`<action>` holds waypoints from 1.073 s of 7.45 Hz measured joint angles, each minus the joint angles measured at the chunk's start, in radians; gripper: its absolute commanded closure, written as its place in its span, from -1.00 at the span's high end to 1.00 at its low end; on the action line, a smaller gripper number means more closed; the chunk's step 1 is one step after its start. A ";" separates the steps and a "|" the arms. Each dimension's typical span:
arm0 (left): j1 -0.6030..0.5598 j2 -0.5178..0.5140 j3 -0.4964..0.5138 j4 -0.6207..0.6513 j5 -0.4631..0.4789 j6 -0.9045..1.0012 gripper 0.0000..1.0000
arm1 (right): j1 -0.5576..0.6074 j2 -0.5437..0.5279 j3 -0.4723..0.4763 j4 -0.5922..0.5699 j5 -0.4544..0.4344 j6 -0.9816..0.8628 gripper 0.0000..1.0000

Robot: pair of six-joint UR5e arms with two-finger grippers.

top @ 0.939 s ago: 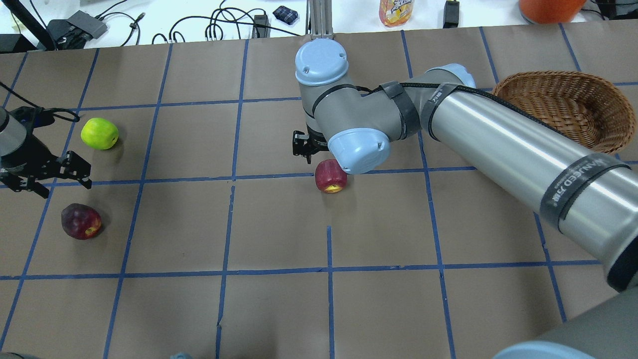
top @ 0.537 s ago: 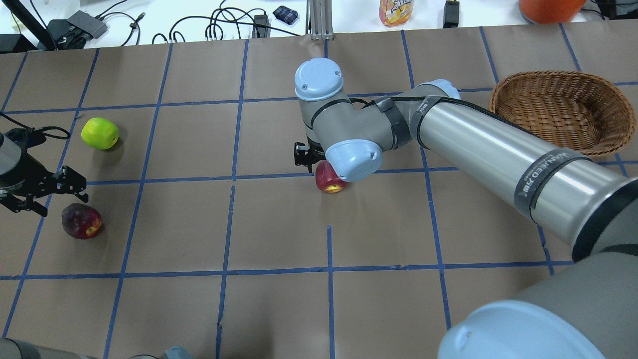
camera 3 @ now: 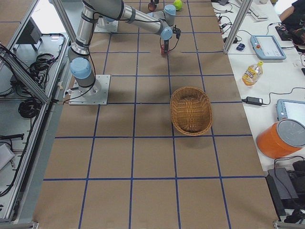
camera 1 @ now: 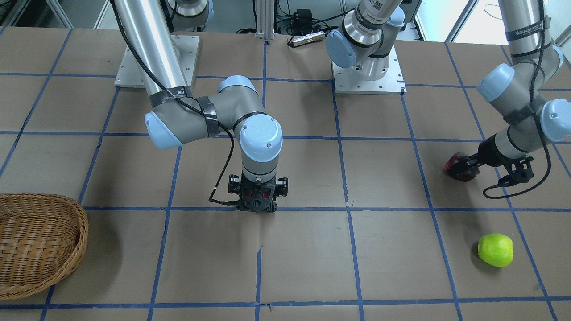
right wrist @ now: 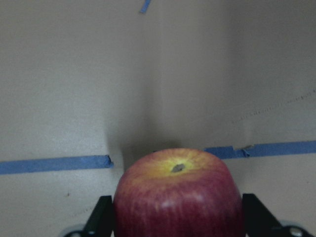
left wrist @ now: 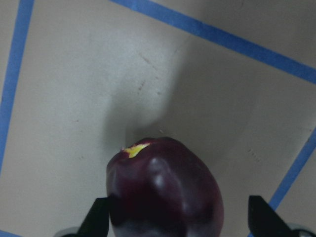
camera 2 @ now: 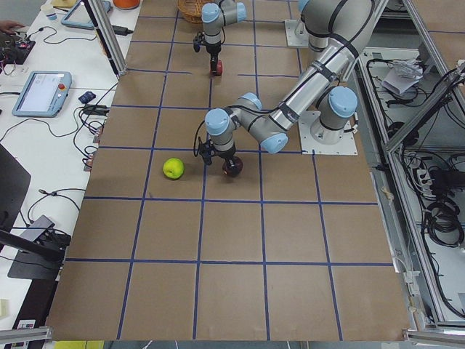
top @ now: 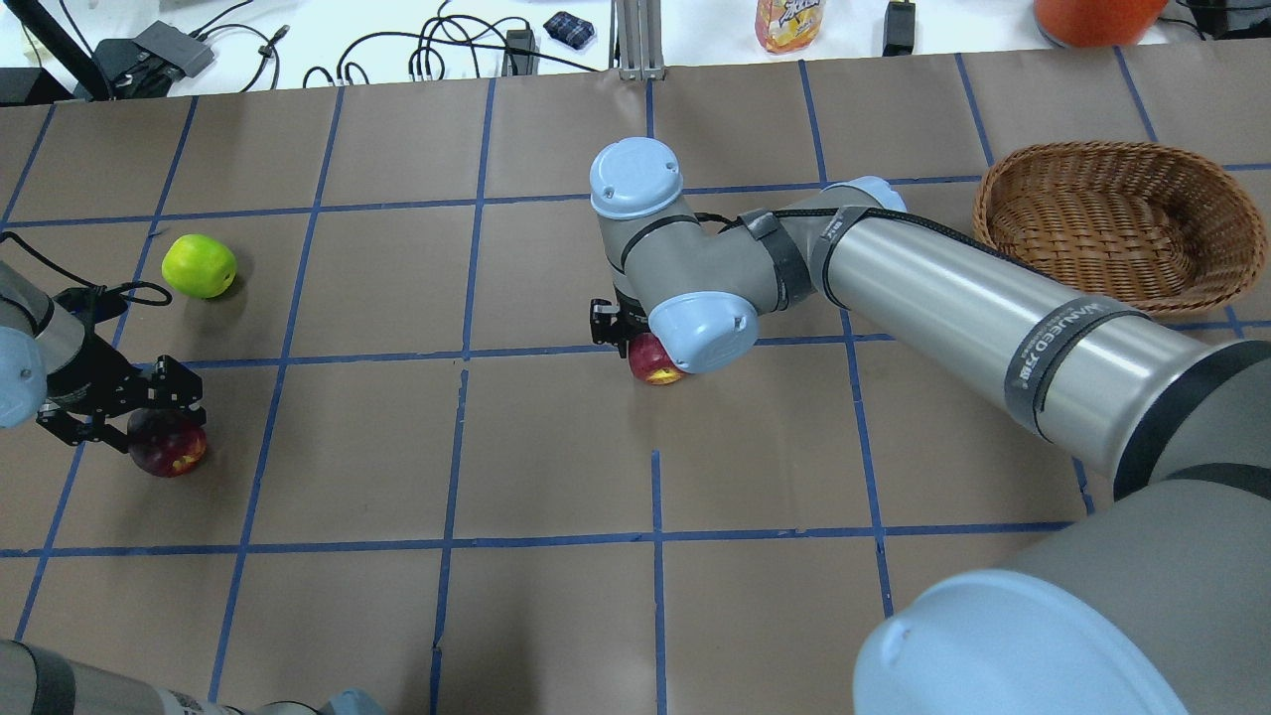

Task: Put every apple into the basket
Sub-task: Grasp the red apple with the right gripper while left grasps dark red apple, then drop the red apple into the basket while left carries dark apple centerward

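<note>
1. The right claw point(camera 1: 258, 203) stands open, straddling the red apple point(right wrist: 177, 197) mid-surface point(top: 556, 596).
2. The left claw point(top: 134, 417) gapes around the maroon apple point(left wrist: 165, 192).
3. The green apple point(top: 199, 265) lies nearby, and the basket point(top: 1112, 228) sits far right.

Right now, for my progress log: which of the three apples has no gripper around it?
The lime green apple, lying alone; the red apple sits inside the open right gripper and the maroon apple inside the open left gripper.
</note>
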 measured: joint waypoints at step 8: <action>-0.291 0.085 0.100 -0.156 -0.053 -0.071 -1.00 | -0.347 -0.189 -0.036 0.109 0.029 -0.260 -0.01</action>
